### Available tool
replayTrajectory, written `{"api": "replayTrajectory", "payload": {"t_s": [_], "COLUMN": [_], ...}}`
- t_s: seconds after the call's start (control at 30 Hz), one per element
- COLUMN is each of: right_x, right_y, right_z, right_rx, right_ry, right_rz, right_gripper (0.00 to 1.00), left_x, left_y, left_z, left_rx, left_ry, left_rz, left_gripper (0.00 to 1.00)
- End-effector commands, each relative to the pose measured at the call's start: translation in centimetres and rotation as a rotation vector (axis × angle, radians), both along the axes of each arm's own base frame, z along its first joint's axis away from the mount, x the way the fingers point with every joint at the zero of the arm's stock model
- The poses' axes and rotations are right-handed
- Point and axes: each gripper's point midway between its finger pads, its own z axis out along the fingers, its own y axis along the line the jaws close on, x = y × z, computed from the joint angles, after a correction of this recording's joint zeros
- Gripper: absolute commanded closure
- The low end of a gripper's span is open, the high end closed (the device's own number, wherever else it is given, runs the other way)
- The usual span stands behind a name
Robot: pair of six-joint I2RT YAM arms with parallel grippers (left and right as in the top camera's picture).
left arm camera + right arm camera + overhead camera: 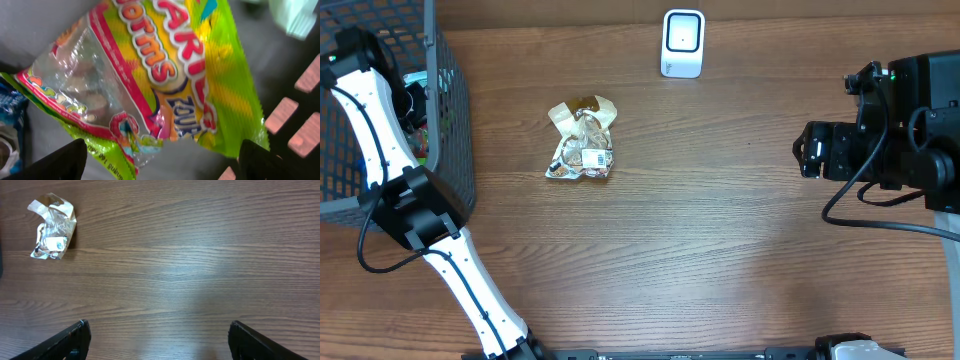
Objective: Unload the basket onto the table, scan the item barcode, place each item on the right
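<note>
Wood-grain tabletop (720, 250): scanner (682, 43) at 12 o'clock, crumpled packet (582, 140) near 10. Poises left jaws wide over gummy bag (165, 75) inside basket (450, 150) at 9 o'clock, probably for pickup. Parks right jaws wide at 3 o'clock, clear of scanner.

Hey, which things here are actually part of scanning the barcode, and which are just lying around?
In the job: white scanner, gummy worms bag, mesh basket holding it, open left claw over the bag.
Lying about, likely: crumpled packet on the table, blue packet beside the bag, open right claw.
</note>
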Motion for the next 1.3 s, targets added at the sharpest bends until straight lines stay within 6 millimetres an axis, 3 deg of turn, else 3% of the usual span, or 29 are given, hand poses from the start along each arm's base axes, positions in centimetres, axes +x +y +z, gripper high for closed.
{"api": "replayTrajectory", "payload": {"t_s": [0.0,0.3,0.4,0.53,0.73,0.93,0.97,1.13,1.27], "right_x": [0.1,0.1,0.1,0.1,0.2,0.2,0.1,0.1,0.2], "right_y": [0.0,0.2,0.2,0.2,0.2,0.2,0.2,0.2,0.2], "right_z": [-0.1,-0.1,0.0,0.0,0.0,0.0,0.0,0.0,0.0], "right_rx": [0.007,0.02,0.021,0.021,0.02,0.02,0.02,0.02,0.02], "right_ry": [0.004,0.003,0.001,0.001,0.001,0.001,0.001,0.001,-0.001], "right_rz": [-0.003,0.004,0.004,0.004,0.004,0.004,0.004,0.004,0.004], "right_gripper": [0.11,0.12,0.12,0.11,0.11,0.11,0.11,0.11,0.11], "left_x": [-0.1,0.1,-0.2,-0.6,-1.5,-5.6,-6.0,-9.3,-11.4], "left_y": [-0.5,-0.3,-0.5,-0.9,-1.6,-3.7,-4.0,-5.6,-4.8], "left_z": [-1.5,-1.6,-1.6,0.1,7.8,17.3,18.6,26.2,29.2], "left_rx": [-0.031,-0.022,-0.034,-0.04,0.006,0.069,0.08,0.168,0.282], "left_ry": [0.025,0.02,0.032,0.018,-0.099,-0.198,-0.226,-0.389,-0.426], "left_rz": [-0.033,-0.032,-0.023,0.005,0.013,0.001,-0.018,0.007,0.046], "left_gripper": [0.12,0.12,0.2,0.2,0.15,0.15,0.09,0.06,0.04]}}
